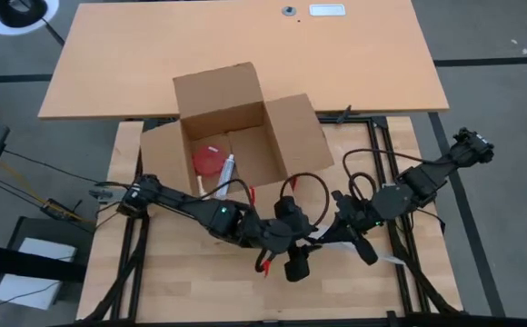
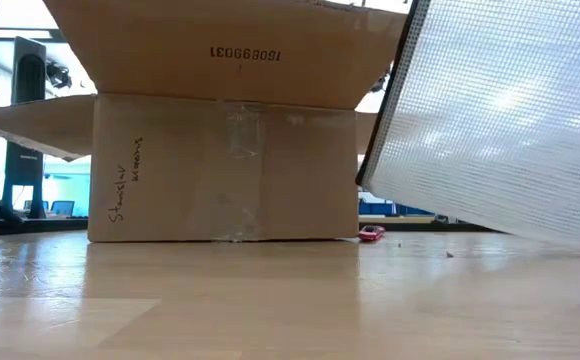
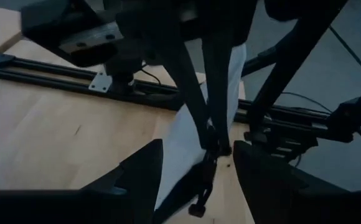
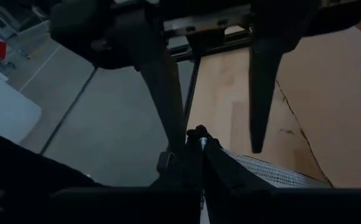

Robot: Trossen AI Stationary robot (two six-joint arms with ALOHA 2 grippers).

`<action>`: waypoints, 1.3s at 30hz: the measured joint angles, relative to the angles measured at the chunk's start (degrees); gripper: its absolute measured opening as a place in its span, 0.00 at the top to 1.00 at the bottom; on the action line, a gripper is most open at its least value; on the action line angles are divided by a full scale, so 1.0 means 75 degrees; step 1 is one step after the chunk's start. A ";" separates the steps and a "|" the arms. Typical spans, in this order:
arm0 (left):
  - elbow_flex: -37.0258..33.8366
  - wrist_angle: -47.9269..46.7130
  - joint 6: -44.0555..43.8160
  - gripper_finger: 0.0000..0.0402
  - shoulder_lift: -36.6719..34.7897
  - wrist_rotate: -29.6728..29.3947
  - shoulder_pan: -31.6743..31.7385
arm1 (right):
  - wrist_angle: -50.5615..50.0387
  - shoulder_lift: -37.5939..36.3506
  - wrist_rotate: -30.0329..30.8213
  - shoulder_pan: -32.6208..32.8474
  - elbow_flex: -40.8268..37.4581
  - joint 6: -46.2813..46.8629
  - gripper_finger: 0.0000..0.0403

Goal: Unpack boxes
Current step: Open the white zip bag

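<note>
Cardboard carton (image 1: 245, 127) flaps open, apparently mesh-textured white bag (image 2: 500, 120) beside

My left arm (image 1: 191, 207) and right arm (image 1: 418, 182) were black, made of thick jointed parts. Black cables looped off them. Small green lights glowed on both. My fingers (image 3: 140, 180) were dark wedges.
</note>
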 joint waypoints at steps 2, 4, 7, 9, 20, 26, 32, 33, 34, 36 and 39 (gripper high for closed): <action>0.0000 0.0035 -0.0001 0.48 -0.0003 -0.0014 0.0000 | -0.0001 0.0007 0.0001 0.0000 0.0000 0.0000 1.00; 0.0000 0.0047 -0.0003 0.48 -0.0003 -0.0026 0.0000 | 0.0030 0.0005 0.0001 0.0000 0.0000 0.0000 1.00; 0.0000 0.0060 -0.0023 0.48 -0.0003 -0.0019 -0.0006 | 0.0032 0.0007 0.0001 0.0000 0.0000 -0.0003 1.00; 0.0000 0.0057 -0.0053 0.48 -0.0003 0.0134 -0.0009 | 0.0025 0.0007 0.0001 0.0000 0.0000 -0.0003 1.00; 0.0000 -0.0023 0.0044 0.48 0.0286 0.0451 -0.0035 | 0.0026 0.0007 0.0005 0.0002 0.0000 0.0023 1.00; 0.0000 -0.0052 0.0188 0.48 0.0389 0.0457 -0.0035 | 0.0088 0.0007 0.0024 -0.0015 0.0000 0.0022 1.00; 0.0003 -0.0055 0.0189 0.50 0.0373 0.0457 -0.0035 | 0.0083 0.0007 0.0027 -0.0015 0.0000 0.0020 1.00; 0.0042 -0.0087 0.0189 0.52 0.0370 0.0454 -0.0035 | 0.0085 0.0007 0.0027 -0.0015 0.0000 0.0017 1.00; 0.0070 -0.0087 0.0189 0.54 0.0368 0.0454 -0.0035 | 0.0083 0.0007 0.0027 -0.0015 0.0000 0.0002 1.00; 0.0077 -0.0108 0.0189 0.59 0.0356 0.0452 -0.0029 | 0.0082 0.0007 0.0027 -0.0015 0.0000 -0.0005 1.00; 0.0079 -0.0287 0.0152 0.67 0.0356 0.0451 -0.0020 | 0.0078 0.0007 0.0027 -0.0015 0.0000 -0.0006 1.00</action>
